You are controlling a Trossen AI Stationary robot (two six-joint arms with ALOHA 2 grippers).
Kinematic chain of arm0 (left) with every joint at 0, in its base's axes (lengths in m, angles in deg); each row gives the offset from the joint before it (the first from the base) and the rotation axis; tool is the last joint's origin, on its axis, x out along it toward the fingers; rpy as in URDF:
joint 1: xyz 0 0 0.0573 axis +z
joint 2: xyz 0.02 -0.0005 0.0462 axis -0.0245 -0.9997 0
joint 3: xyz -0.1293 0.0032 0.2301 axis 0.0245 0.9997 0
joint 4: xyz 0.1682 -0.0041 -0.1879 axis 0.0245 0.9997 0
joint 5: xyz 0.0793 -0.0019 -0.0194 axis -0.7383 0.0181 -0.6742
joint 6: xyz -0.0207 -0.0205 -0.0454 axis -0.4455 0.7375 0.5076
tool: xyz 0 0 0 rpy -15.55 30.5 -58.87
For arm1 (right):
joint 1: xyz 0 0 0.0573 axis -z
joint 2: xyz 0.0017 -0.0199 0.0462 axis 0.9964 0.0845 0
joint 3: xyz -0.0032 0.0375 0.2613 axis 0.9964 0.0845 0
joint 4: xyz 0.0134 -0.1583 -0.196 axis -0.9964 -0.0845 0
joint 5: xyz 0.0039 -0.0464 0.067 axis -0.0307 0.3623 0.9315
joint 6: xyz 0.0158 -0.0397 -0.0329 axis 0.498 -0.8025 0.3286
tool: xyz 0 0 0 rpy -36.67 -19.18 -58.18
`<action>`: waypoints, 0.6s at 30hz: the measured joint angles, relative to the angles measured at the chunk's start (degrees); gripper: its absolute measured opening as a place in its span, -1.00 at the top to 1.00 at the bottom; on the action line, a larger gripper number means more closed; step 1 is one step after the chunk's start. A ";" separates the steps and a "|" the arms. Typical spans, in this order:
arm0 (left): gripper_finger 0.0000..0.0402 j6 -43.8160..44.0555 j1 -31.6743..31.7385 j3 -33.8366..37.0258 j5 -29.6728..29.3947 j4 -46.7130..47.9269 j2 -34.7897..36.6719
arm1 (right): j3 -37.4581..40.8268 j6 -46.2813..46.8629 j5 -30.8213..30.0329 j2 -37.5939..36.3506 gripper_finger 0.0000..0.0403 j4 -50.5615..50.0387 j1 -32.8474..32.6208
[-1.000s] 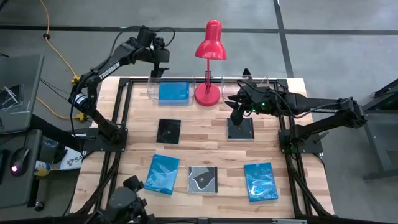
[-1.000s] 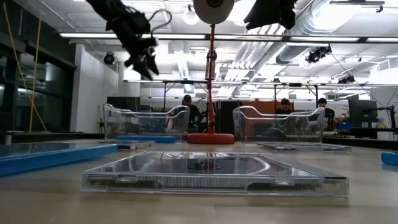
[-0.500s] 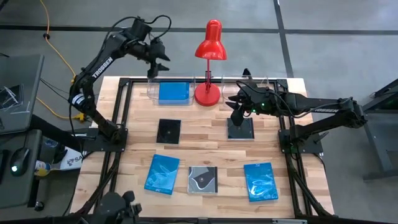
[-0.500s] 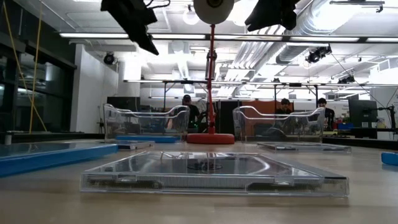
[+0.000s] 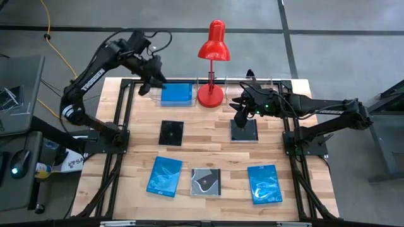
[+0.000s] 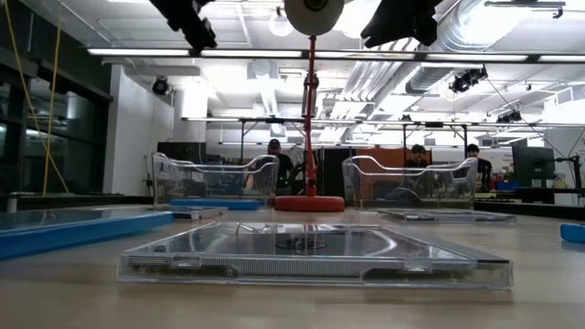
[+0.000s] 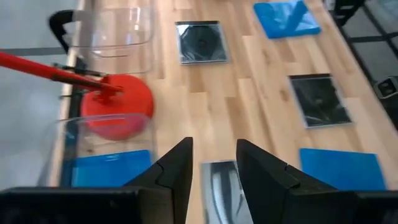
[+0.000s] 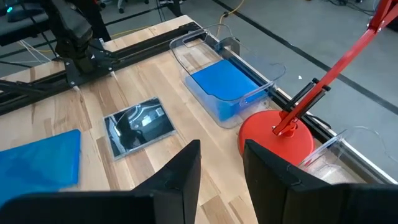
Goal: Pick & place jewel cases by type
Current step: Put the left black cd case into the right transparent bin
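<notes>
1. The left gripper point(image 5: 149, 81) hung raised over the back-left corner of the table point(image 5: 208, 148). Its fingers point(image 7: 176, 167) stood a little apart with nothing between them.
2. The plain blue case point(image 5: 176, 94) lay flat in the left clear tray point(image 5: 155, 92), just beside this gripper on its inner side. This case appeared already sorted.
3. The black case point(image 5: 171, 133) lay forward of the left gripper, nearer to that arm than to the other. The patterned blue case point(image 5: 165, 176) lay farther forward again, at the front edge.
4. The white-swirl case point(image 5: 206, 181) sat in the front row between the two arms, well apart from both grippers.
5. The red lamp point(image 5: 211, 63) stood between the two trays at the back and would need clearance on any crossing move.
6. The right gripper point(image 5: 238, 115) hovered above the back-left edge of the dark grey case point(image 5: 243, 130). Its fingers point(image 8: 180, 171) were slightly parted and empty. The case was square, so no long axis governed the grasp. A long descent would probably reach it.
7. The right clear tray point(image 5: 268, 84) lay behind the right gripper, the likely destination for the dark cases.
8. The second patterned blue case point(image 5: 264, 184) lay forward of the right gripper, at the front edge.
</notes>
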 joint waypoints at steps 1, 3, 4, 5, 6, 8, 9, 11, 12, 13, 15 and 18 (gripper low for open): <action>0.40 0.99 -0.61 1.69 -0.29 -0.34 1.44 | 0.00 0.64 -0.04 0.01 0.49 -0.25 0.00; 0.40 3.41 -1.43 6.03 -0.74 -2.04 4.78 | 0.00 1.82 -0.30 0.01 0.49 -0.71 0.00; 0.40 4.93 -1.70 8.74 -0.87 -3.25 6.62 | 0.00 2.08 -0.42 0.01 0.49 -0.91 0.00; 0.40 6.78 -1.74 11.64 -1.07 -4.74 8.73 | 0.00 2.35 -0.48 0.01 0.49 -1.16 0.00; 0.40 8.84 -1.72 14.68 -1.10 -6.52 11.06 | 0.00 2.87 -0.54 0.01 0.49 -1.36 0.00; 0.40 13.42 -1.71 21.42 -1.08 -10.08 16.14 | 0.00 3.78 -0.58 -0.01 0.49 -1.53 0.00; 0.40 16.02 -1.71 24.80 -1.13 -11.98 18.66 | 0.00 4.14 -0.60 0.00 0.49 -1.58 0.00; 0.40 21.70 -1.59 31.57 -1.47 -16.27 23.79 | 0.00 4.62 -0.60 0.01 0.49 -1.58 0.00; 0.40 24.77 -1.61 34.63 -1.47 -18.31 26.36 | 0.00 4.87 -0.60 0.00 0.49 -1.58 0.00; 0.40 27.73 -1.61 37.49 -1.45 -20.43 29.00 | 0.00 5.15 -0.60 0.01 0.49 -1.58 0.00; 0.40 33.31 -1.61 42.63 -1.45 -24.08 33.79 | 0.00 5.26 -0.63 0.01 0.49 -1.59 0.00; 0.40 39.95 -1.61 48.37 -1.52 -26.85 39.91 | 0.00 5.39 -0.63 0.01 0.49 -1.58 0.00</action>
